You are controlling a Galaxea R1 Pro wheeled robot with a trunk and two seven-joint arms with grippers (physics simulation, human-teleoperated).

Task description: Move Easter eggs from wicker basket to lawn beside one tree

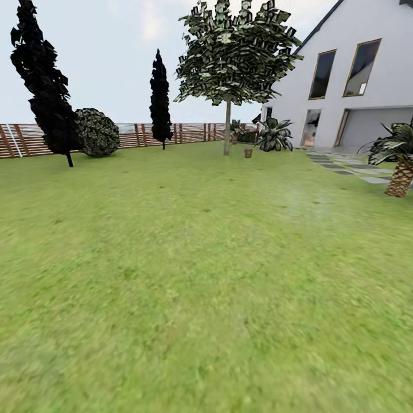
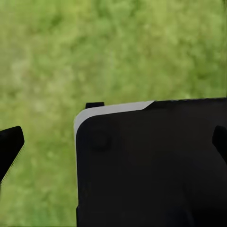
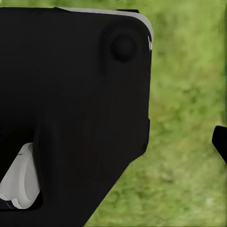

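Note:
The lawn (image 1: 195, 275) stretches wide and green ahead of me in the head view. At its far side stands a tree (image 1: 227, 123) with a straight grey-brown trunk and a leafy crown. Just right of its foot sits a small brown object (image 1: 248, 152), too far off to tell whether it is the wicker basket. The Easter eggs are out of view. My left gripper (image 2: 113, 144) hangs over grass, open, with one dark fingertip (image 2: 10, 144) at each side edge. My right gripper (image 3: 113, 144) also looks open and empty, with one fingertip (image 3: 220, 144) showing.
Two dark cypresses (image 1: 46, 86) (image 1: 160, 100) and a round shrub (image 1: 97, 133) stand before the slatted fence (image 1: 189, 133). A white house (image 1: 355, 74), a grey stepping-stone path (image 1: 350, 167) and a short palm (image 1: 400, 166) lie at the right. My own black body (image 2: 151, 165) shows in both wrist views.

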